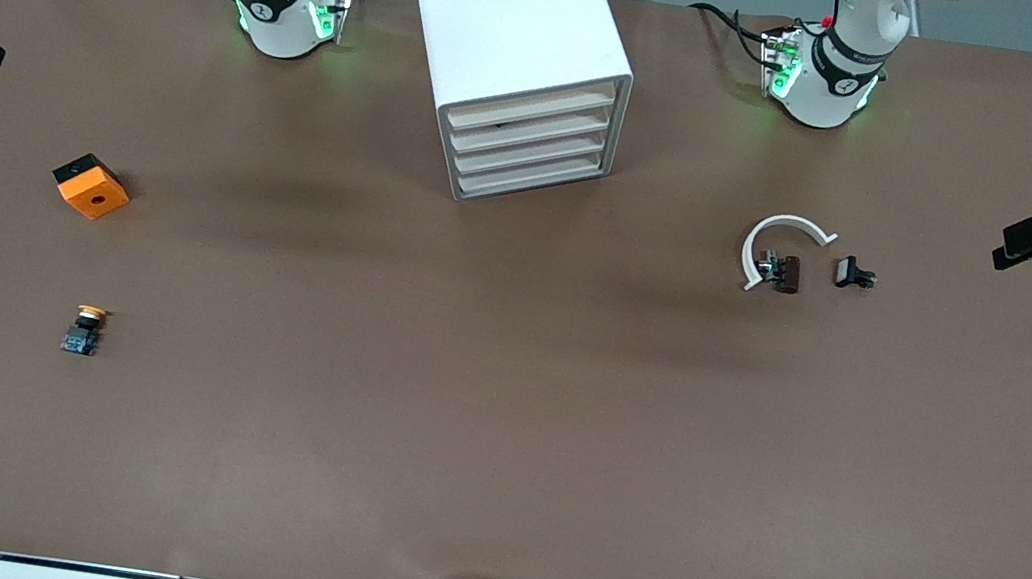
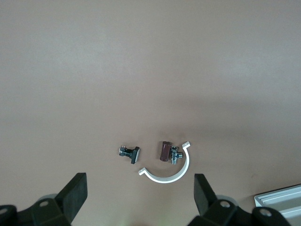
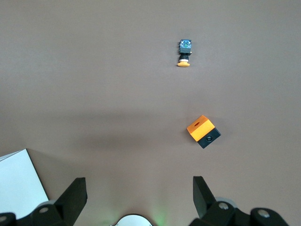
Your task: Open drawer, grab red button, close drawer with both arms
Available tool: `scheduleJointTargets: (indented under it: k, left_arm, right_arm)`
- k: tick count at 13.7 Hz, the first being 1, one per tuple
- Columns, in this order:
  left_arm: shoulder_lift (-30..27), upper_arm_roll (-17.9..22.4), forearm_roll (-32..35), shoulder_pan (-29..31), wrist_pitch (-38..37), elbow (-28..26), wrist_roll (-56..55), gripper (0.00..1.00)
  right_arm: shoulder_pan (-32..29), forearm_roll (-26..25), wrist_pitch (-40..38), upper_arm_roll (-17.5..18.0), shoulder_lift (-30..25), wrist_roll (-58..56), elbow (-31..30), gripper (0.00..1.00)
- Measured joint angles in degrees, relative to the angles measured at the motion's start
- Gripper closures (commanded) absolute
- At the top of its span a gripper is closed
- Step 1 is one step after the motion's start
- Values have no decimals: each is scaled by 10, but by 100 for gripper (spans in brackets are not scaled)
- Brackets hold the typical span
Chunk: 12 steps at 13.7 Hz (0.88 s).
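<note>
The white drawer cabinet point(image 1: 528, 130) stands at the middle of the table between the two arm bases, its four drawers all shut. The button is in view. My left gripper point(image 2: 140, 188) hangs high and open over bare table beside a white half ring point(image 2: 171, 172), with nothing between its fingers. My right gripper point(image 3: 139, 188) also hangs high and open with nothing in it, over the table by its own base point(image 3: 134, 221). Both grippers show in the front view. A corner of the cabinet point(image 3: 19, 181) shows in the right wrist view.
Toward the right arm's end lie an orange block with a hole point(image 1: 91, 186) and, nearer the front camera, a yellow-orange-capped button point(image 1: 86, 330). Toward the left arm's end lie the half ring point(image 1: 780, 246), a brown and metal part point(image 1: 788, 273) and a small black part point(image 1: 852, 272).
</note>
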Motion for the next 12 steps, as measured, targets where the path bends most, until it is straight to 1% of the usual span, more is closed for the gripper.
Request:
scheduleJointTargets:
  k: [8,12]
  left_arm:
    - [0,0,0,0,0,0,0,0]
    - [3,-2,0,-2,-21,-2,0,0]
  right_arm:
    - [0,0,0,0,0,0,0,0]
    - [0,0,1,0,-1,0,0,0]
